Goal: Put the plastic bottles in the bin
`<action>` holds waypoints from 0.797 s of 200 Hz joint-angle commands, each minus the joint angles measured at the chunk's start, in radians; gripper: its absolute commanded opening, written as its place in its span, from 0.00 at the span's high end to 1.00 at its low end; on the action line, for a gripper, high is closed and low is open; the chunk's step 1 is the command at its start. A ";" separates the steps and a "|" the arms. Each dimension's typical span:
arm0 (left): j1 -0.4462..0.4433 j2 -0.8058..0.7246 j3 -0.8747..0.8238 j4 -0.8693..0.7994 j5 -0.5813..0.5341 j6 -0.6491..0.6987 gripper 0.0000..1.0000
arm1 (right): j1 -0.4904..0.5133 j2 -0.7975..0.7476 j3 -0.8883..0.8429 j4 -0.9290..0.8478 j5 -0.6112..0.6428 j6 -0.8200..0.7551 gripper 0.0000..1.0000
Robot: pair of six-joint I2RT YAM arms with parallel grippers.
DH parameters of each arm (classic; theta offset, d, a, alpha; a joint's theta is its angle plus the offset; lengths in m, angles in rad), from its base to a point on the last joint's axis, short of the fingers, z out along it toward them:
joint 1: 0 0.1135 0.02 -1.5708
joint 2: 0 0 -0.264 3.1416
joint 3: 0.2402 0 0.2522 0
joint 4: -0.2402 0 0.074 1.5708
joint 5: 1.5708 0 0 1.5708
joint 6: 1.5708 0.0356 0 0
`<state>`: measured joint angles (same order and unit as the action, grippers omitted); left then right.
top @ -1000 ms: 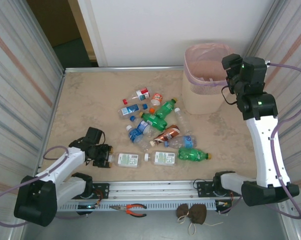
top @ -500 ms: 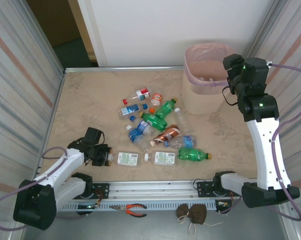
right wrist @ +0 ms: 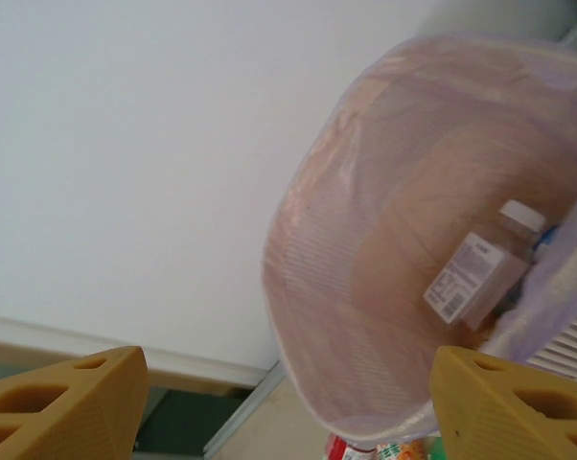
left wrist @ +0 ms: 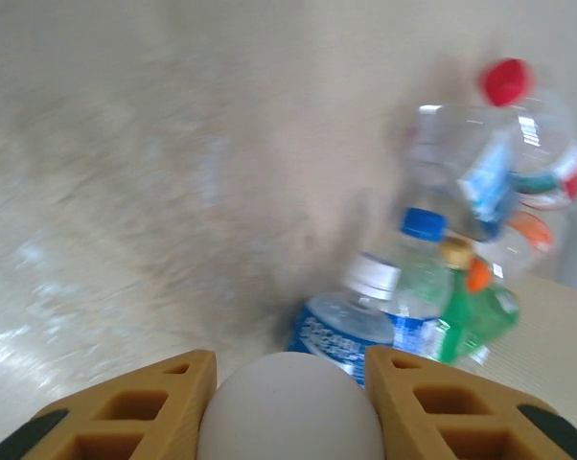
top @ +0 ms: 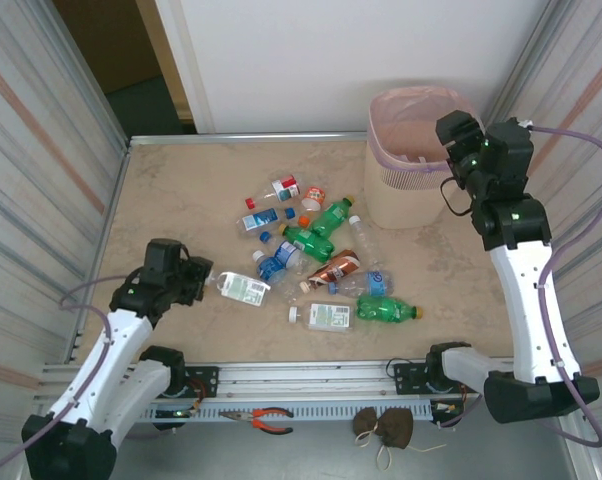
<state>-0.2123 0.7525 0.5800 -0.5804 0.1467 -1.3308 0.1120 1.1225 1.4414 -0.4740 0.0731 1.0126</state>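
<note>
— Two end effectors to report. State of each?
— The left end effector [top: 205, 284] has its fingers [left wrist: 126, 412] clamped on the pale rounded end of a clear bottle with a white-and-green label [top: 243, 289], which points toward the pile. The right end effector [right wrist: 288, 398] stands with its fingers wide apart and nothing between them, above the bin [top: 401, 205].
— Location of the bin?
— At the far right of the tabletop [top: 181, 200].
— Contents?
— One clear bottle with a white cap [right wrist: 480, 268] lies against the pink liner [right wrist: 365, 220].
— Remaining items?
— The other plastic bottles [top: 316, 250] lie in a loose cluster mid-tabletop, its right edge near the bin.
</note>
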 commanded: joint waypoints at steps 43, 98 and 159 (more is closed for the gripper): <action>0.030 -0.070 0.086 0.312 0.182 0.468 0.90 | 0.013 -0.037 -0.100 0.405 -0.500 -0.268 0.24; 0.034 0.000 0.192 0.598 0.556 0.713 1.00 | 0.114 -0.032 -0.138 0.544 -0.768 -0.469 0.22; -0.020 0.145 0.423 0.700 0.932 0.894 1.00 | 0.327 -0.044 -0.123 0.430 -0.916 -0.816 0.12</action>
<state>-0.1986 0.8906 0.9035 0.0578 0.8829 -0.5911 0.3752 1.1095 1.3121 -0.0036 -0.7361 0.3946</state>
